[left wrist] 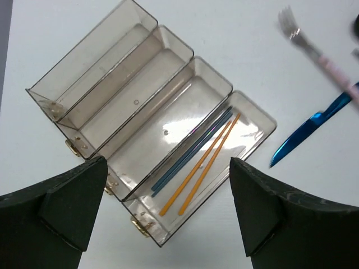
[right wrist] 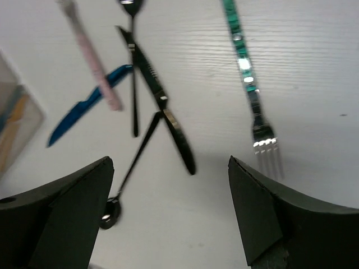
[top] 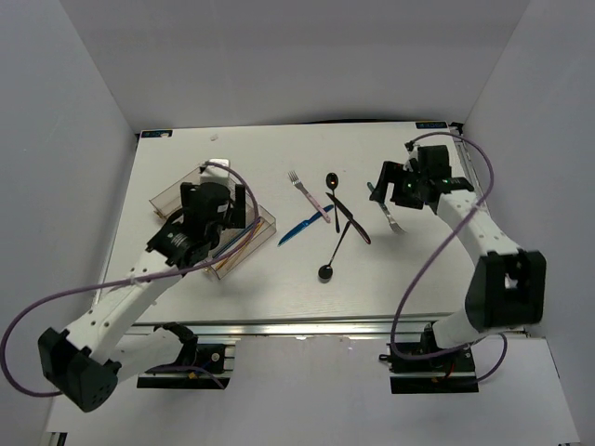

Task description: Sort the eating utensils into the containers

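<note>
Your left gripper point(left wrist: 167, 168) and right gripper point(right wrist: 169, 162) both gape wide, empty. The green-handled fork point(right wrist: 249, 84) lies near the right one. It is probably light, stiff and slick, so pinch mid-handle. The tray point(left wrist: 185, 47) sits at the table's nine o'clock.

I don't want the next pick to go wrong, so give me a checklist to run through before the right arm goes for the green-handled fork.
1. Right claw open and empty: ok.
2. Left claw open, nothing in it: ok.
3. Green-handled fork lies alone, touching no other utensil: ok.
4. Fork centred under the right claw: not ok, it lies off to one side.
5. Orange chopsticks lying flat inside one compartment of the clear tray: ok.
6. A free compartment for the fork: ok, three show bare.
</note>
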